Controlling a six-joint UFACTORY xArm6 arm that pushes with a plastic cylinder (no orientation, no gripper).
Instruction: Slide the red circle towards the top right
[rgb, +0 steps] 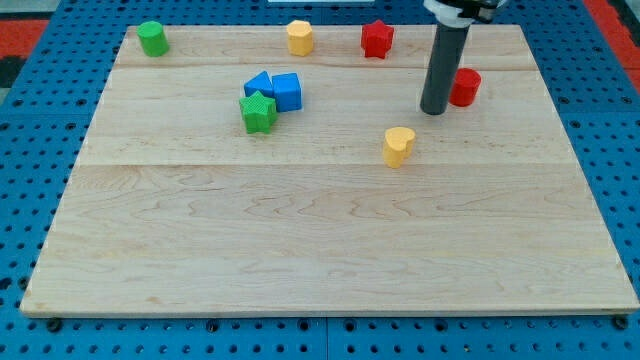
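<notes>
The red circle (465, 87) stands on the wooden board (330, 250) at the view's upper right. My tip (433, 111) rests on the board just left of it and slightly lower, touching or nearly touching its left side. The dark rod rises from the tip to the view's top and hides a sliver of the red circle's left edge.
A red star (377, 39) and a yellow hexagon (300, 37) sit near the top edge. A green cylinder (152, 38) is at the top left. Two blue blocks (275, 90) and a green star (258, 112) cluster left of centre. A yellow heart (398, 146) lies below my tip.
</notes>
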